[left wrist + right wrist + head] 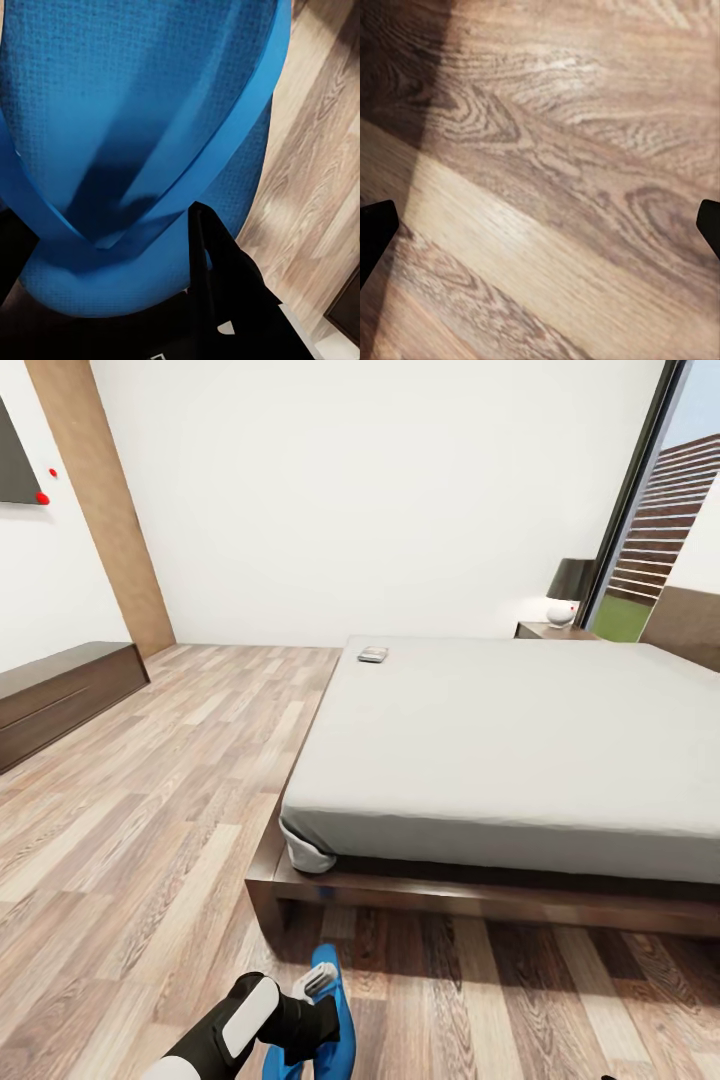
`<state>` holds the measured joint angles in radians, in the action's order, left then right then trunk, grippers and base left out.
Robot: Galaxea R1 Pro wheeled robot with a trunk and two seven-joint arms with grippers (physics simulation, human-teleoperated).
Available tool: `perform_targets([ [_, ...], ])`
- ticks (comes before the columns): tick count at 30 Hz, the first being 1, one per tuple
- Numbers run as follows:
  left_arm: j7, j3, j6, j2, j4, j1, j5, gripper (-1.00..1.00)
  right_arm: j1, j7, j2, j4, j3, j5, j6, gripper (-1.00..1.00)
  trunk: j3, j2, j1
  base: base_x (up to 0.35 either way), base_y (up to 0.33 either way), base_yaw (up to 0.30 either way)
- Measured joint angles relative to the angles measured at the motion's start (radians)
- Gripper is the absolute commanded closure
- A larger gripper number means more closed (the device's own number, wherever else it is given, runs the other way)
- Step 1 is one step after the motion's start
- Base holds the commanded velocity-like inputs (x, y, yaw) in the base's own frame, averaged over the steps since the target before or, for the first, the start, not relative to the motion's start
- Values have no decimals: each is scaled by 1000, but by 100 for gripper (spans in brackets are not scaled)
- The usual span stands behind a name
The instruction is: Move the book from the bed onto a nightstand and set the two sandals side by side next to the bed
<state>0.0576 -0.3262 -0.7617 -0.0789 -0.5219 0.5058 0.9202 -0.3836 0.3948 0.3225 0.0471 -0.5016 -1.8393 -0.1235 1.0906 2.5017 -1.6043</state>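
My left gripper (322,988) is low over the floor in front of the bed's near corner, shut on a bright blue sandal (338,1028). In the left wrist view the sandal (150,112) and its toe strap are very close, with one black finger (217,277) across its edge. The other sandal is out of view. The book (373,654) lies at the far left corner of the pale grey bed (500,740). A dark nightstand (540,630) stands beyond the bed's far side. My right gripper (540,225) hangs open over bare wood floor.
A long low dark cabinet (60,695) runs along the left wall. A dark-shaded lamp (570,582) with a white base stands on the nightstand, next to a tall window (650,540). Wood-plank floor (180,790) stretches left of the bed.
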Motion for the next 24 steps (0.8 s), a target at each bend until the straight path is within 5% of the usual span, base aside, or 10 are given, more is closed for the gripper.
perform_targets([
  [16,40,-14,-6,-20,-1,29,-13,100,0,1,0,-1,0,1,0,-100,0,0,0,0,0,0],
  [20,149,-28,-53,-60,15,69,-73,100,0,1,0,-1,0,-1,0,-100,0,0,0,0,0,0],
  [24,187,-35,-78,-77,22,82,-126,100,0,3,1,-1,1,-6,1,-100,0,0,0,0,0,0],
])
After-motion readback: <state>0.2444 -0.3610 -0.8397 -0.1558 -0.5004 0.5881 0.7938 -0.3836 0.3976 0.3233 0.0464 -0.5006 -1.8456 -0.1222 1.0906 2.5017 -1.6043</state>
